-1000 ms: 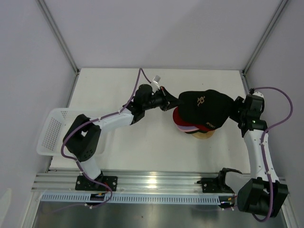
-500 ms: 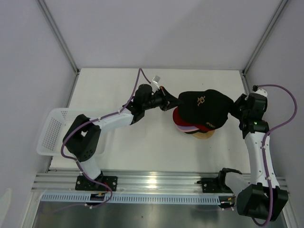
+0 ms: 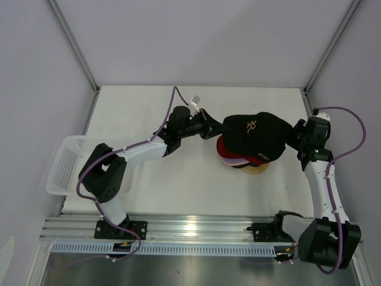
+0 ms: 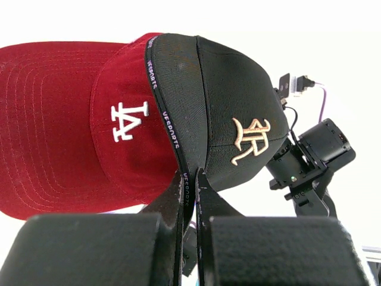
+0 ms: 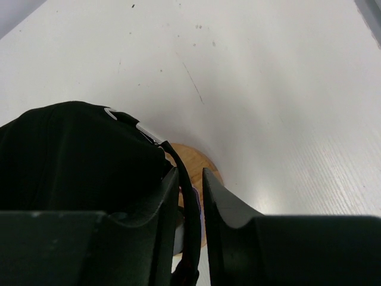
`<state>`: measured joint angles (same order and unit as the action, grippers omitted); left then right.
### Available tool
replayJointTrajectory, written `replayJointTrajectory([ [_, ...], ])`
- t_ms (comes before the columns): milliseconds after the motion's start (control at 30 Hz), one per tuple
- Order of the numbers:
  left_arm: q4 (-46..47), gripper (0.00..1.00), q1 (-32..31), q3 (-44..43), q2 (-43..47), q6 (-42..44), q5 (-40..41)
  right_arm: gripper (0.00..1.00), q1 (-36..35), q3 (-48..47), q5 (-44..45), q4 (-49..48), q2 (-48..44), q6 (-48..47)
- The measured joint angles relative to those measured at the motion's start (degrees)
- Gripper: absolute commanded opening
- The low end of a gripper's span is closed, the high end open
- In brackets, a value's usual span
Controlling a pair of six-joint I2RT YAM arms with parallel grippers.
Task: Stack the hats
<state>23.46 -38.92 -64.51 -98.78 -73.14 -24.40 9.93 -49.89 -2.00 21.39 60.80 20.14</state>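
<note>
L jaws: clamped on black cap (image 4: 232, 119) at brim edge.
R jaws: pinching same cap's rear band.
Black cap: top of stack, over red cap (image 4: 71, 119) & lavender cap (image 3: 231, 160).
Stack: on wooden stand (image 5: 199, 156), mid white surface (image 5: 268, 89).

The black cap (image 3: 256, 137) mostly hides the stand (image 3: 255, 171).

The white counter (image 3: 178, 179) carries a round wooden stand (image 3: 255, 171) right of centre. A white mesh basket (image 3: 65, 164) sits at its left edge.
</note>
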Motion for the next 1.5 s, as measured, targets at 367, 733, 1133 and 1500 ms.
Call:
replayJointTrajectory([
  [367, 0.2, 0.01, 0.2, 0.1, 0.0, -0.4, -0.5, 0.0, 0.0, 0.3, -0.6, -1.9, 2.7, 0.3],
  [733, -0.3, 0.01, 0.0, 0.0, 0.0, -0.4, -1.5, 0.0, 0.0, -9.7, 1.2, 11.1, 0.0, -1.2],
  [1133, 0.0, 0.01, -0.6, 0.0, 0.0, -2.9, -1.8, 0.0, 0.0, -12.9, 1.9, 16.9, -3.8, -1.9],
  [1500, 1.3, 0.01, -1.2, -2.3, 0.8, -8.4, -2.8, 0.0, 0.0, -24.2, 2.6, 20.5, -4.0, -2.7],
])
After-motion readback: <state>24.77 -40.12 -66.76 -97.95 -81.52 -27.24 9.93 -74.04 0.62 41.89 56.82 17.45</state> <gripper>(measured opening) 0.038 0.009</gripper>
